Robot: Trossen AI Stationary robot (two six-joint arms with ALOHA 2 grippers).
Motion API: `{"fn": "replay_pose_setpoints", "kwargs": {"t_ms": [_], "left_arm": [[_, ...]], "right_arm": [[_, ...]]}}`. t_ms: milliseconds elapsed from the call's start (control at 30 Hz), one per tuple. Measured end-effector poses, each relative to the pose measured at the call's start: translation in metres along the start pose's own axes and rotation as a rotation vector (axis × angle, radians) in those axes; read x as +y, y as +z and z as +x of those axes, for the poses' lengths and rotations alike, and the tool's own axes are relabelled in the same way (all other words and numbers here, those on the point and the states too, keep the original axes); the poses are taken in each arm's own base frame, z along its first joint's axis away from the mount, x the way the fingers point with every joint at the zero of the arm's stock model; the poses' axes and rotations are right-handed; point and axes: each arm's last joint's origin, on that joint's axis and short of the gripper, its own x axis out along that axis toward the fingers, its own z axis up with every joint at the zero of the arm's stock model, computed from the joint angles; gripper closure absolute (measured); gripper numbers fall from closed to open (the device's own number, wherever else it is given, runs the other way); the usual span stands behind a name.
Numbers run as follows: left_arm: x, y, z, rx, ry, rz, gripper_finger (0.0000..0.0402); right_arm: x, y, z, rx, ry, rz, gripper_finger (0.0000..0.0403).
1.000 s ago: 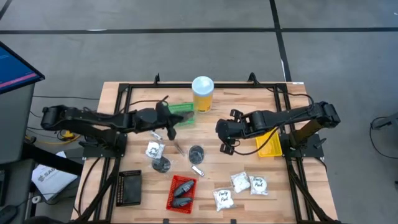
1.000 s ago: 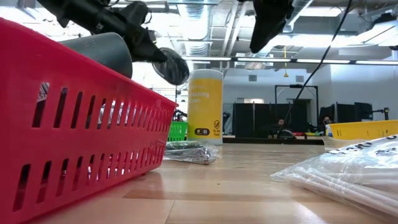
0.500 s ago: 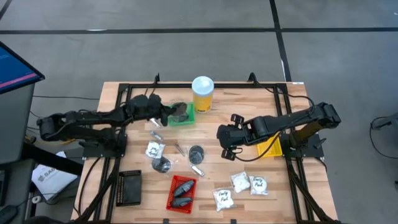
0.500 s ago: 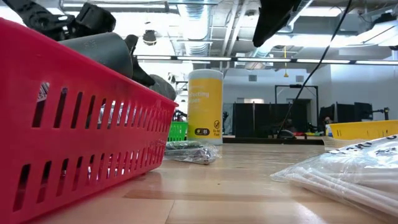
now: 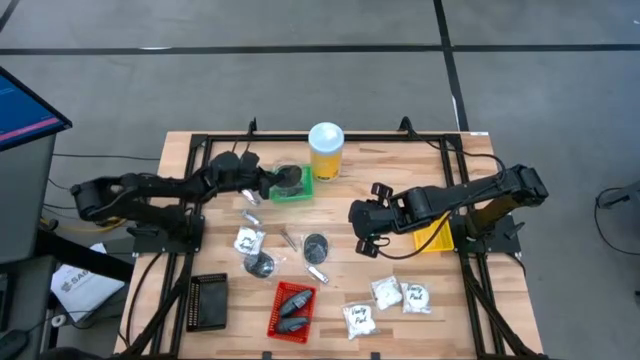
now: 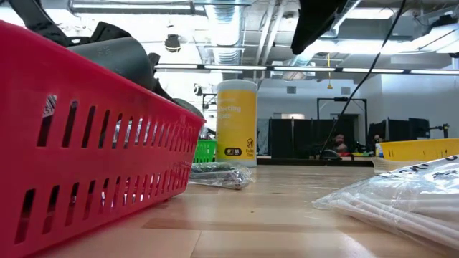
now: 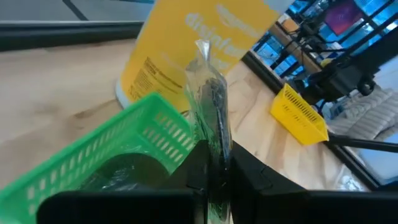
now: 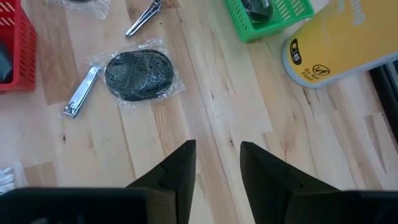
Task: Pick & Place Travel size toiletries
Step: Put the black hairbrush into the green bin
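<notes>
Holding a wrapped puck (image 7: 211, 118) in the left hand (image 7: 210, 163) just above the green tray (image 5: 293, 190); several toiletries left on the table (image 5: 360, 270).

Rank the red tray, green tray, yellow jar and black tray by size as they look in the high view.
1. Red tray and black tray, too alike to separate.
2. Green tray and yellow jar: close, unsure; an arm covers part of the tray.

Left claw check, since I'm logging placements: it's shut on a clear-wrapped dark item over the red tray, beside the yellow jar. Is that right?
Not quite. The left claw is shut on the clear-wrapped dark item, but over the green tray, not the red tray. The yellow jar does stand beside it. The high and left wrist views show this.
</notes>
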Motion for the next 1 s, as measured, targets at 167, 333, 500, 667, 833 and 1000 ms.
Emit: {"fn": "replay_pose_setpoints", "kwargs": {"t_ms": [167, 333, 500, 667, 833, 1000], "left_arm": [[0.013, -0.009, 0.013, 0.038, 0.022, -0.047, 0.0383], [0.019, -0.011, 0.020, 0.030, -0.007, -0.086, 0.0383], [0.018, -0.011, 0.020, 0.043, -0.033, -0.094, 0.0379], [0.018, -0.011, 0.020, 0.049, -0.039, -0.103, 0.0374], [0.018, -0.012, 0.020, 0.055, -0.038, -0.112, 0.0347], [0.018, -0.013, 0.020, 0.075, -0.039, -0.123, 0.0320]], "right_arm": [[0.000, 0.000, 0.000, 0.001, -0.001, 0.000, 0.0288], [0.000, 0.000, 0.000, 0.003, -0.001, -0.001, 0.0288], [0.000, 0.000, 0.000, 0.004, -0.002, -0.018, 0.0288], [0.000, 0.000, 0.000, 0.003, -0.002, -0.018, 0.0288], [0.000, 0.000, 0.000, 0.003, -0.002, -0.018, 0.0288], [0.000, 0.000, 0.000, 0.002, -0.001, -0.017, 0.0288]]}}
